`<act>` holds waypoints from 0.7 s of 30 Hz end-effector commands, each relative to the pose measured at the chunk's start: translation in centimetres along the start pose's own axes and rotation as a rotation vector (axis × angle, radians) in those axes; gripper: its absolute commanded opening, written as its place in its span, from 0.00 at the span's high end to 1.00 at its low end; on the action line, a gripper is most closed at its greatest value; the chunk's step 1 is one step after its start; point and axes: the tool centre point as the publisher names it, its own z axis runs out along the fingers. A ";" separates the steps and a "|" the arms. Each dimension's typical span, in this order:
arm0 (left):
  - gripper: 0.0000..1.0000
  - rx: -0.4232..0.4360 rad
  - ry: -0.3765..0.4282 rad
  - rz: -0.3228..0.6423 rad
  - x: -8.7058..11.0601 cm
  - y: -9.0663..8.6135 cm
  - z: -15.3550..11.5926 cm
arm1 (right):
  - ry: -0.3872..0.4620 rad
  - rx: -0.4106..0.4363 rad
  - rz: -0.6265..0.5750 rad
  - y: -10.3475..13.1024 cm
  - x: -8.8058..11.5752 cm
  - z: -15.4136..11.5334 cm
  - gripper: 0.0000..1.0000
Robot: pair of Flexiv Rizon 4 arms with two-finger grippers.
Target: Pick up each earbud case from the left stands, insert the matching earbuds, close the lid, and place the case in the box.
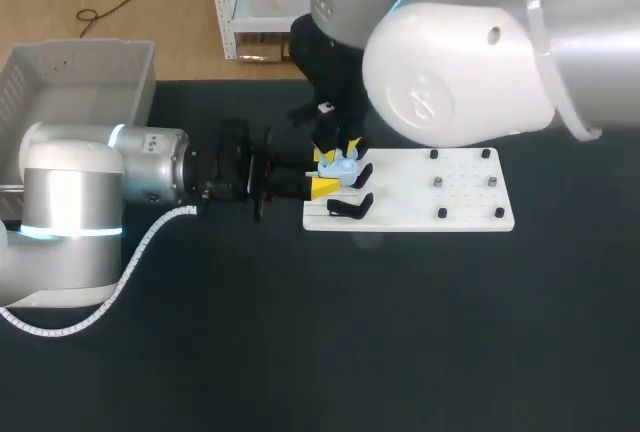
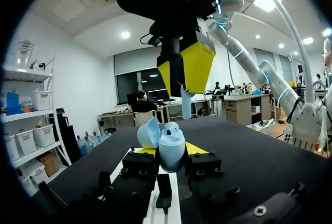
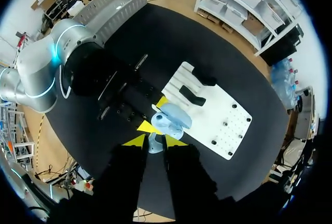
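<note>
My left gripper (image 1: 328, 174) is shut on a light blue earbud case (image 1: 342, 164), holding it by its sides over the left end of the white board (image 1: 460, 202). Seen from the left wrist, the case (image 2: 170, 142) sits between the yellow tips with its lid open and tilted back. My right gripper (image 1: 340, 144) hangs just above the case, pointing down. It (image 2: 185, 73) is shut on a pale blue earbud (image 2: 185, 105), whose stem hangs a short way above the open case. From the right wrist, the earbud (image 3: 154, 145) lies between the tips, over the case (image 3: 174, 116).
Black stands (image 1: 350, 208) sit at the board's left end and several small pegs (image 1: 440, 182) at its right. A grey box (image 1: 70, 77) stands at the back left of the dark table. My right arm's large housing hides the back middle.
</note>
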 end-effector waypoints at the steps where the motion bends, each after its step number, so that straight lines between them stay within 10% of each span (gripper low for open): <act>1: 1.00 0.000 -0.001 0.001 0.0 0.0 -0.1 | -0.020 0.012 0.001 0.1 0.1 0.4 1.00; 21: 1.00 0.000 -0.001 0.001 0.0 0.0 -0.1 | -0.089 0.044 -0.006 -0.3 -0.6 1.1 1.00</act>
